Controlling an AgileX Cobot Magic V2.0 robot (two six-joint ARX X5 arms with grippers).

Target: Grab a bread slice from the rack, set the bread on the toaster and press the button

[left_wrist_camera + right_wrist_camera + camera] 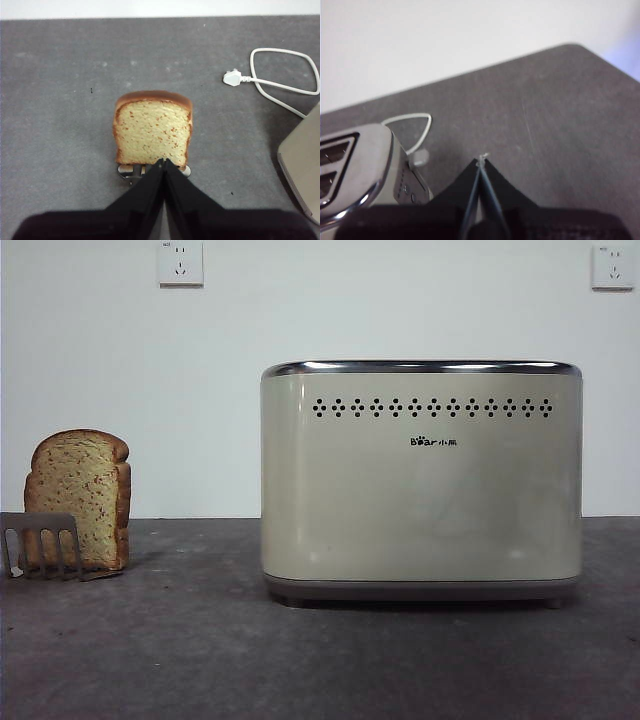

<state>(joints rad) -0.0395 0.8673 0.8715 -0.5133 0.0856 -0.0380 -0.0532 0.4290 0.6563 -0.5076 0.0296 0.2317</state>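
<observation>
Beside the toaster (421,480), bread (78,498) is stood upright in the rack (40,543). Both grippers, left (163,161) and right (481,159), are seen with jaws pressed together, empty.

A thick slice of bread (78,495) stands upright in the rack (42,543) at the left edge, its rounded brown crust on top and its speckled tan face turned this way. The rack's grey finger-like bars cover the slice's lower left. Well apart to the right, the cream toaster (421,485) sits on the dark grey surface (300,660). Two white wall sockets (180,262) are mounted high on the far wall.
</observation>
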